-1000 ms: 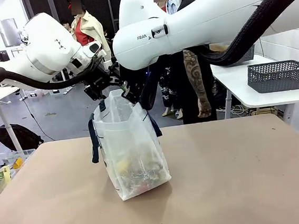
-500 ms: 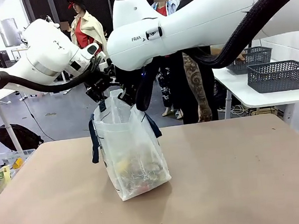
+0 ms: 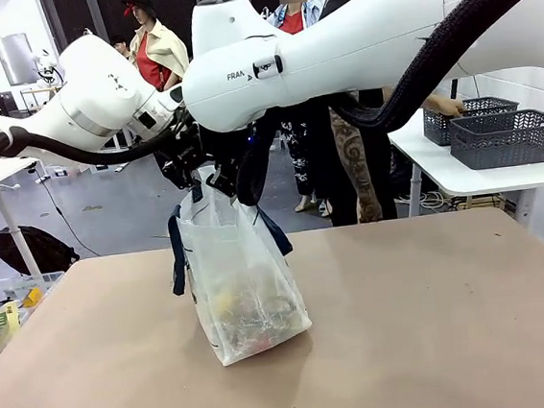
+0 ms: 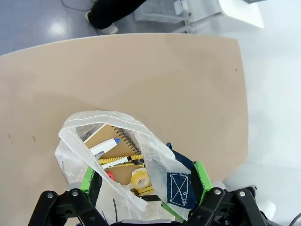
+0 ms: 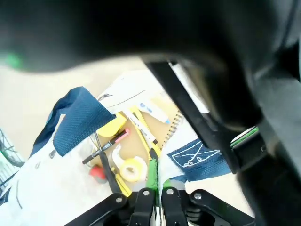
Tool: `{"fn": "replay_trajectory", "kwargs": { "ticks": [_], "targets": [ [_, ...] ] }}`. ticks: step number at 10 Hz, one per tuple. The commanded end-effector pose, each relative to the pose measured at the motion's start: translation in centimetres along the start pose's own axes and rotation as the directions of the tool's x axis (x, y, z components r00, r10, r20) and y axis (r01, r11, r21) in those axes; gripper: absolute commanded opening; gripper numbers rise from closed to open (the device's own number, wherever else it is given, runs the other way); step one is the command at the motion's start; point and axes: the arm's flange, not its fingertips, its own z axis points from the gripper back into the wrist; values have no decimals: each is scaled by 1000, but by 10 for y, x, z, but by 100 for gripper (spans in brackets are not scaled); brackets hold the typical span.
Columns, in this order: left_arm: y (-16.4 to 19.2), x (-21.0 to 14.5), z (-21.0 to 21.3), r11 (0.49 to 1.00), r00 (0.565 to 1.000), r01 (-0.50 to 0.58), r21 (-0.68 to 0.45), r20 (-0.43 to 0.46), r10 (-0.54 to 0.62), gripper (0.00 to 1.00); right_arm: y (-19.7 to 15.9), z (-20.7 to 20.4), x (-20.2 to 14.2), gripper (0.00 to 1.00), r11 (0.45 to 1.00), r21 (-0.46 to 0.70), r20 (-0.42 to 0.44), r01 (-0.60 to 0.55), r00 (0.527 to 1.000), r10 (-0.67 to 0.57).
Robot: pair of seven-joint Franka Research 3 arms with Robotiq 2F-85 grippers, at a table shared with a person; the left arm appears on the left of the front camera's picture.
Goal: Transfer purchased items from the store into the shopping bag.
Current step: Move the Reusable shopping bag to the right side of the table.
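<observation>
1. Table (image 3: 440,342): beige matte top. The translucent white plastic shopping bag with navy strap handles (image 3: 243,284) stands on it left of centre, mouth up and held from above by the right arm.
2. Bag contents sit at the bottom: brown spiral-bound notebook (image 4: 109,141), white pen with blue cap (image 4: 104,146), yellow tape roll (image 4: 139,179), black-and-red marker (image 5: 107,146), small red bit (image 5: 98,172). A mixed, light load, I'd say; nothing looks fragile.
3. Right gripper (image 5: 156,186): green pads pressed together, pinching the thin bag rim just beside the navy handle patch with white stitching (image 5: 196,157).
4. Left gripper (image 4: 143,181): jaws spread wide, straddling the same side of the mouth; film and handle patch lie between the fingers, but it grips nothing.
5. Handling judgement: the film is soft, slick and has no stiffness, so it sags wherever unsupported. The stitched strap patches look like the strongest hold; a pinch on bare film could slip or tear.
6. Far right, on a white side table: dark grey lattice plastic baskets (image 3: 507,138), well apart from the bag.
</observation>
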Motion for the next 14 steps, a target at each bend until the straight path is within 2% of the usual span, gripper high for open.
{"fn": "replay_trajectory", "kwargs": {
  "ticks": [1, 6, 10, 14],
  "targets": [
    [-4, 14, -4, 999, 998, -36, 26, -47, 37, 98, -1, 2, 4, 0, 1000, -24, -9, -16, 1000, 16],
    [-2, 16, -7, 998, 997, -51, 43, -51, 53, 1, -1, 3, 1, 0, 999, -32, -6, -13, 1000, 12],
    [-2, 16, -7, 997, 997, -59, 46, -55, 61, 0, -1, 3, -1, 0, 1000, -25, -20, 2, 1000, -2],
    [0, 17, -6, 996, 995, -78, 45, -61, 80, 0, -3, 5, -5, 0, 999, -31, 7, 27, 1000, -26]
  ]
}}
